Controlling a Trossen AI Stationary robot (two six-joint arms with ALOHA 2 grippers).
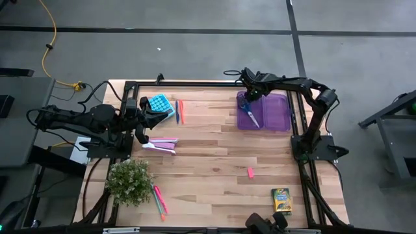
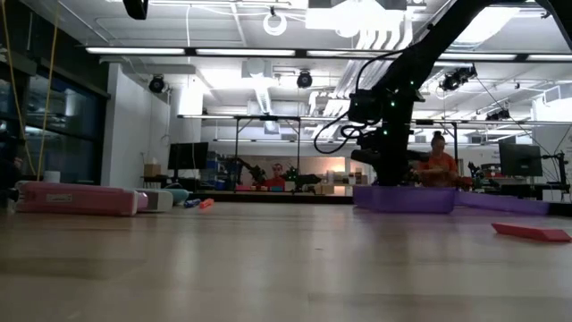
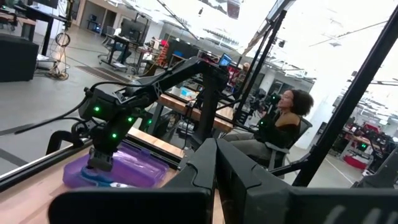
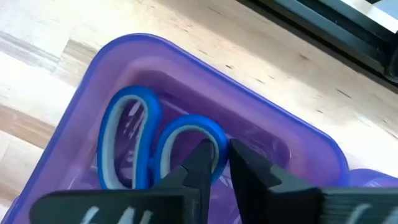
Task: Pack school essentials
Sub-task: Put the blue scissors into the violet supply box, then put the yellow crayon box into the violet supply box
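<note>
Hanging over the purple case (image 1: 263, 111) at the far right of the table (image 1: 214, 162), right gripper (image 4: 222, 155) sits just above the scissors (image 4: 155, 146); fingers nearly together, a narrow gap between them, tips by one blue handle loop. Scissors lie inside the case, blades pointing toward the table's near side.

Near edge, right: crayon box (image 1: 282, 200). Just past it, mid-table: pink eraser (image 1: 250, 172). Near edge, left: potted plant (image 1: 130, 181), pens (image 1: 158, 199) lying beside it.

Left side, mid-depth: flat pink and white item (image 1: 160, 144). Left gripper (image 1: 144, 121) waits just beyond it; fingers look closed, nothing held. Far left: blue block (image 1: 159, 103), two more pens (image 1: 179, 111) alongside.
</note>
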